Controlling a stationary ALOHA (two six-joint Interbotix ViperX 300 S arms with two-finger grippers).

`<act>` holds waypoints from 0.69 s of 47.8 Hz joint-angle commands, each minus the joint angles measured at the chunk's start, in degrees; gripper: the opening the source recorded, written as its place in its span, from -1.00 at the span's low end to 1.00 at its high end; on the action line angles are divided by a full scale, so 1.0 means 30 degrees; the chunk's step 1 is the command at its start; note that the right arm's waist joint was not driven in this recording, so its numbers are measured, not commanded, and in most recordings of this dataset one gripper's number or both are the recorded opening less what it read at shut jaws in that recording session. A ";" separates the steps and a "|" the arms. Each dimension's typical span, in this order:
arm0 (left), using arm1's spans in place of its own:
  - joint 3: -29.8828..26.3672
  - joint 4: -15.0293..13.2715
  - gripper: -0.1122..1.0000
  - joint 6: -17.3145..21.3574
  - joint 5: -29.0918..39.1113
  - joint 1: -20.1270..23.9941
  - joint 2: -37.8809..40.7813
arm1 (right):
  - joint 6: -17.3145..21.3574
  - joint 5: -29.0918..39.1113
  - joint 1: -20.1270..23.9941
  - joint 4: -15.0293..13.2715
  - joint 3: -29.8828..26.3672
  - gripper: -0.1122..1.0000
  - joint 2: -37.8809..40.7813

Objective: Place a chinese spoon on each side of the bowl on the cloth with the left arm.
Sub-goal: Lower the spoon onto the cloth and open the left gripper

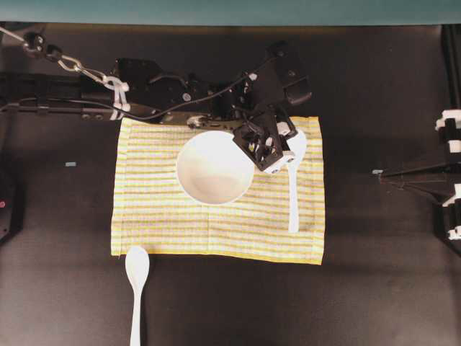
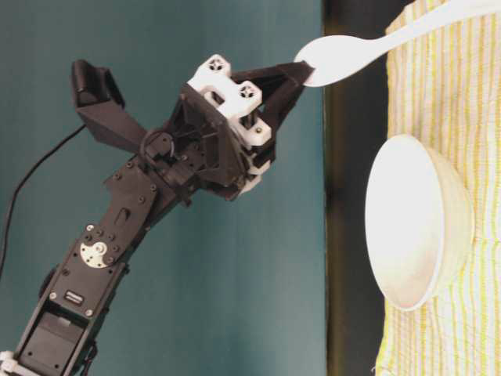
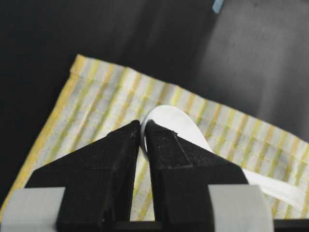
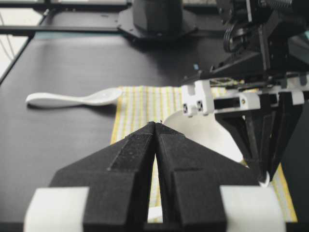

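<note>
The left gripper (image 1: 277, 148) pinches the bowl end of a white Chinese spoon (image 1: 293, 189), whose handle slants down onto the striped cloth (image 1: 180, 231), right of the white bowl (image 1: 214, 167). The right gripper (image 4: 157, 126) is closed, empty.

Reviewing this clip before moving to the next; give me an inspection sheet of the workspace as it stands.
Surface: black table, bare apart from the items below.
Job's things: white bowl sits on the striped cloth. One spoon is right of the bowl, handle on the cloth, bowl end lifted. Second spoon lies on the table off the cloth's near-left corner.
Clutter: small light-blue scrap left of the cloth.
Grippers: left gripper shut on the lifted spoon; right gripper shut, holding nothing.
Cables: black cable along the left arm, with white clips.
Surroundings: teal backdrop.
</note>
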 commanded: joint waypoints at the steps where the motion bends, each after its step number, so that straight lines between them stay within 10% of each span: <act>1: -0.0146 0.0029 -0.66 0.0059 -0.0205 -0.0029 -0.0059 | -0.0205 -0.0146 0.0000 0.0029 -0.0117 -0.79 0.0059; 33: -0.0146 0.0059 -0.66 0.0410 -0.1758 0.0029 0.2021 | -0.0205 -0.0117 0.0000 0.0000 -0.0059 -0.79 0.0059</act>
